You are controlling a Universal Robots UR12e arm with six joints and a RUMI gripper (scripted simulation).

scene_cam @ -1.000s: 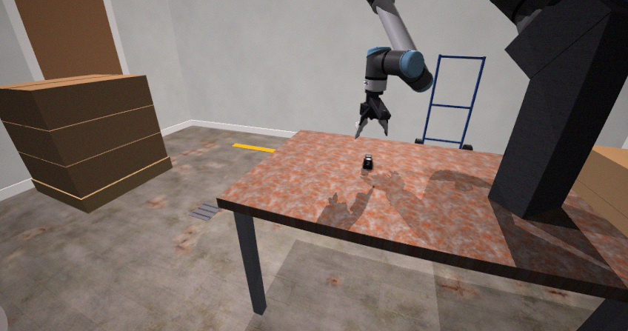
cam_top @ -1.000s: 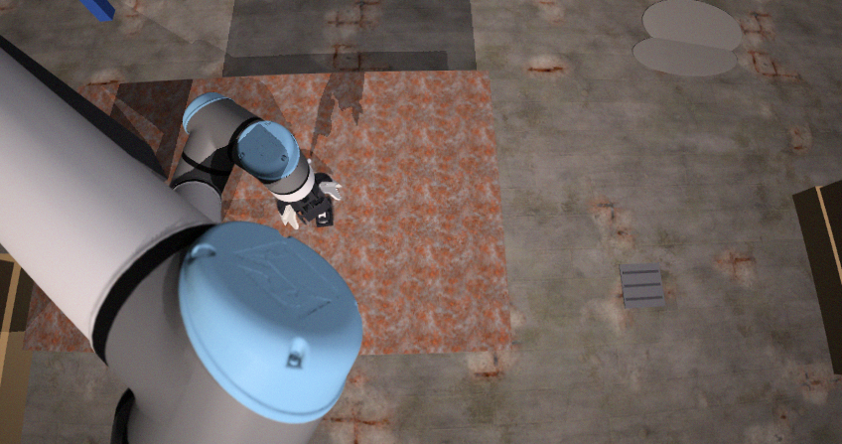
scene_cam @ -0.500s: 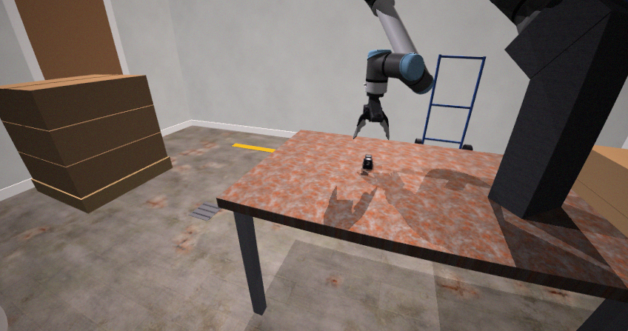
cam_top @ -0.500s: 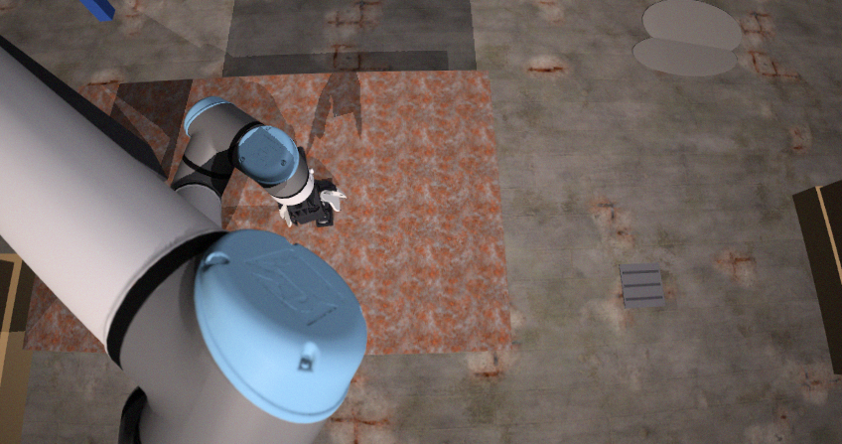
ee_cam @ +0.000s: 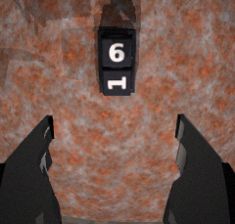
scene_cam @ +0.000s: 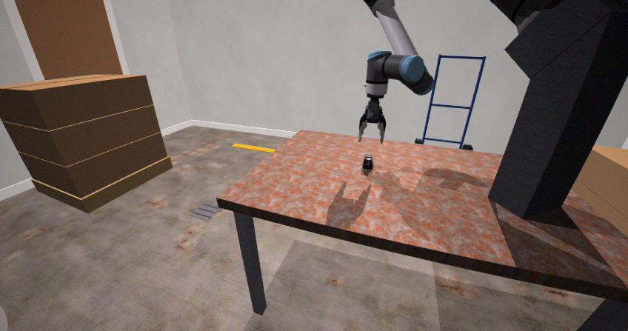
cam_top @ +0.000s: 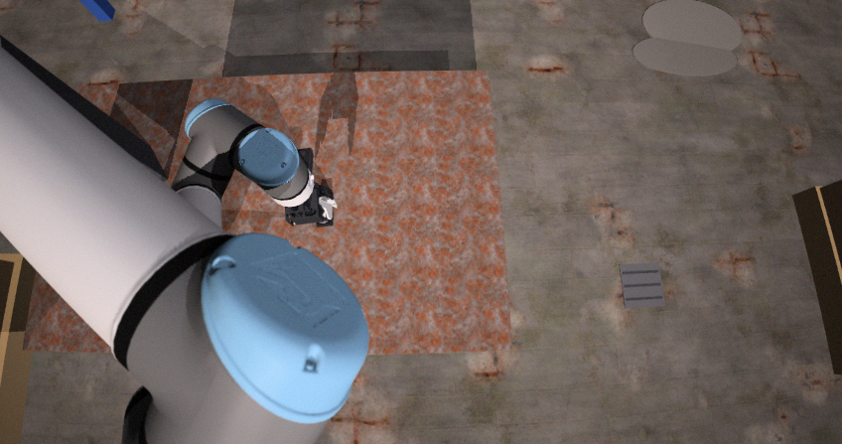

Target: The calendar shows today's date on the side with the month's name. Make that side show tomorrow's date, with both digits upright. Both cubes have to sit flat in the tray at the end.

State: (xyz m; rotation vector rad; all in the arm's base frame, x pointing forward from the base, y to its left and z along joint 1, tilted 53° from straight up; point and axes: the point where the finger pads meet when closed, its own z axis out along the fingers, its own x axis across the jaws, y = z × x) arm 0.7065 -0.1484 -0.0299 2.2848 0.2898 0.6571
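- Calendar (scene_cam: 367, 163) (ee_cam: 117, 63): on tabletop (cam_top: 413, 215) (scene_cam: 308, 169) (ee_cam: 52, 184), just above center in wrist view; two dark cubes in line.
- Long axis: 12-to-6 o'clock in wrist view.
- Upward faces: 6 at 12 o'clock end, upright in that view; 1 at 6 o'clock end, lying sideways along 3-to-9.
- End effector (cam_top: 326, 203) (scene_cam: 371, 141) (ee_cam: 114, 116): partly open, nothing between fingers, above tabletop; calendar toward 12 o'clock of fingertips in wrist view.

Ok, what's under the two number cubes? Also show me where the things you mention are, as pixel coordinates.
A black tray edge shows around the cubes (ee_cam: 117, 62), with the tabletop (ee_cam: 59, 87) (scene_cam: 286, 182) beyond. Their undersides and the tray floor beneath are covered, so I can't read any digits there.
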